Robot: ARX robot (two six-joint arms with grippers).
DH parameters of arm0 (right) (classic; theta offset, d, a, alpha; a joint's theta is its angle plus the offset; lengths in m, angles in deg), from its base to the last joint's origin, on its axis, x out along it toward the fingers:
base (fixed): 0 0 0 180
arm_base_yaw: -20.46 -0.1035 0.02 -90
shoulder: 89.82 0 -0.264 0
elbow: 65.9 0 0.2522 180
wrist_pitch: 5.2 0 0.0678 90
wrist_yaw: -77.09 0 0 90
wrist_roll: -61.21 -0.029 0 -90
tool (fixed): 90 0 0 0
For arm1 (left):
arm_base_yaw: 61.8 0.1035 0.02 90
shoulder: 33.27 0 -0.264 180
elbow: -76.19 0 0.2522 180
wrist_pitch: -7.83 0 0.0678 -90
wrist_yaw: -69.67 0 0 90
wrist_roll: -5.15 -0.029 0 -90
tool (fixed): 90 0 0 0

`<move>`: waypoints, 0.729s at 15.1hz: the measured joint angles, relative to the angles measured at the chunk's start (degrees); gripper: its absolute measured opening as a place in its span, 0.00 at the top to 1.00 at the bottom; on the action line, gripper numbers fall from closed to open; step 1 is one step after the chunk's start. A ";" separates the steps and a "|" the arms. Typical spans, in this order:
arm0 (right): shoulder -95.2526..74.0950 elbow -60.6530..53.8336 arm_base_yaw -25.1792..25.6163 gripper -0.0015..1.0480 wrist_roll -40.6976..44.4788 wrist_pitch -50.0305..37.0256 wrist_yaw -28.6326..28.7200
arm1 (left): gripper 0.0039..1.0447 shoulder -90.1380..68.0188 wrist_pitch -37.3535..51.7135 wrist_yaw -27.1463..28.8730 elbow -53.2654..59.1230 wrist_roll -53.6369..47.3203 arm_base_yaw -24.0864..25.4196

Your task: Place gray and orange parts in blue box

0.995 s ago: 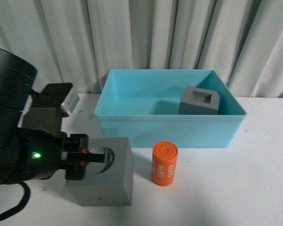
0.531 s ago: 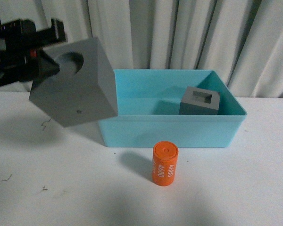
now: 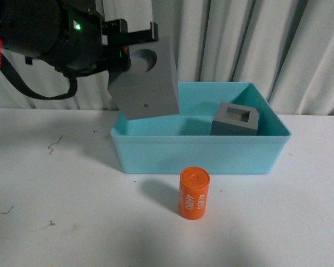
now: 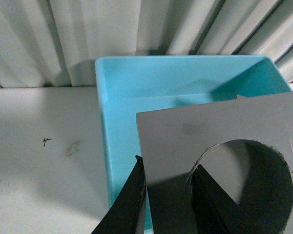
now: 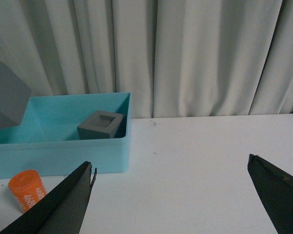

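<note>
Since a second ago, when it sat on the table [image 3: 61, 194] toward the near left corner, the round cube [image 3: 150, 89] has been lifted and carried toward the far edge. It now hangs tilted in the air over the left end of the box [image 3: 200, 156], its lower edge above the rim. The left end effector [image 3: 131, 43] is clamped on it, one finger inside the round recess and the other outside the wall, as the left wrist view shows.

The square cube [image 3: 236, 119] lies inside the box at its right end, unmoved across the three front views. The cylinder [image 3: 194, 194] stands upright on the table just in front of the box's front wall, also unmoved. The right end effector [image 5: 170, 163] has its jaws wide apart with nothing between them, high over the table to the right of the box.

By my reading the transport is nearly done: the cube is over open floor well clear of the square cube, so lowering and letting go should finish the second gray part. Its tilt may make it tumble on release. Only the cylinder would then remain.
</note>
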 joint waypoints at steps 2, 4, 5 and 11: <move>0.00 0.00 0.00 0.06 0.00 0.00 0.00 | 0.80 -3.28 0.57 0.66 -2.01 -1.38 -0.35; 0.00 0.02 0.00 0.06 0.00 0.02 -0.02 | 0.80 -6.99 0.81 1.49 -4.42 -2.01 -0.68; 0.00 0.00 0.00 0.06 0.00 0.00 0.00 | 0.80 -8.59 0.79 1.73 -4.98 -2.84 -0.66; 0.00 0.02 0.00 0.06 0.00 0.00 0.00 | 0.75 -10.69 1.18 1.84 -6.10 -4.52 0.70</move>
